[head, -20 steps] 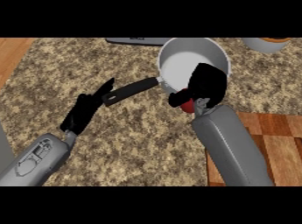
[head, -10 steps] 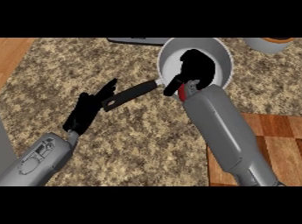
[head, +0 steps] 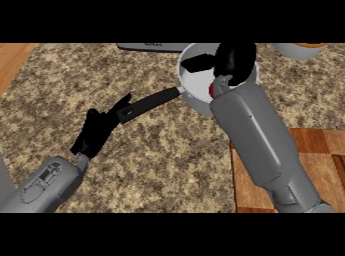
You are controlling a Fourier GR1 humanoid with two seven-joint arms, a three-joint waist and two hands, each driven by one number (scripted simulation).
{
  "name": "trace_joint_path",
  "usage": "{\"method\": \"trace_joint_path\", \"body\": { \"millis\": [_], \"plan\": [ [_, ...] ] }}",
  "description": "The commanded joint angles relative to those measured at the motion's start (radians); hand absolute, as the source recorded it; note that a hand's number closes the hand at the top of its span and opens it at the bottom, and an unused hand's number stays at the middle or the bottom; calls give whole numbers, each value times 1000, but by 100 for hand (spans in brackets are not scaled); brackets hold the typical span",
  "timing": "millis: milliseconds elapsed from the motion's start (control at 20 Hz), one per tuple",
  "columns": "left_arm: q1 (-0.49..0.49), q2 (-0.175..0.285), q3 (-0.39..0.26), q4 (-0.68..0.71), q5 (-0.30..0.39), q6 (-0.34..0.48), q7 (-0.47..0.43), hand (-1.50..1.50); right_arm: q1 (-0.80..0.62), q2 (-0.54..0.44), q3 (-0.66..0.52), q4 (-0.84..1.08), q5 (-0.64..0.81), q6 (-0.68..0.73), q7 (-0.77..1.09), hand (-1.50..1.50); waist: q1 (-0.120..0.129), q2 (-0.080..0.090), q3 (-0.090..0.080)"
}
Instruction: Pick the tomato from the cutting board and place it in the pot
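Right hand point(head: 234, 62) over the pot point(head: 195, 82), tomato point(head: 213, 90) showing red under it.
Can't tell its grip tbh; left hand point(head: 95, 132) spread open at the pot's 8 o'clock.

The right hand point(head: 235, 61) and its forearm are covering most of the mouth of the pot point(head: 195, 82); only the left part is showing open. The pot handle point(head: 151, 101) is jutting near-left toward the left hand point(head: 97, 129), barring that lane. The counter point(head: 167, 160) between the forearms, near side, is lying free
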Motion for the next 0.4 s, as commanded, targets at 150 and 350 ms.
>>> {"method": "trace_joint_path", "body": {
  "millis": [150, 350],
  "plan": [
    [133, 25, 39, -18, 45, 9, -45, 0, 36, 3, -42, -69, 43, -310, -18, -150, -56, -10, -20],
    [175, 27, 35, -65, 34, 40, -38, 0, 118, 3, -3, -156, 35, -380, -32, -150, -67, -13, -20]
  ]
}}
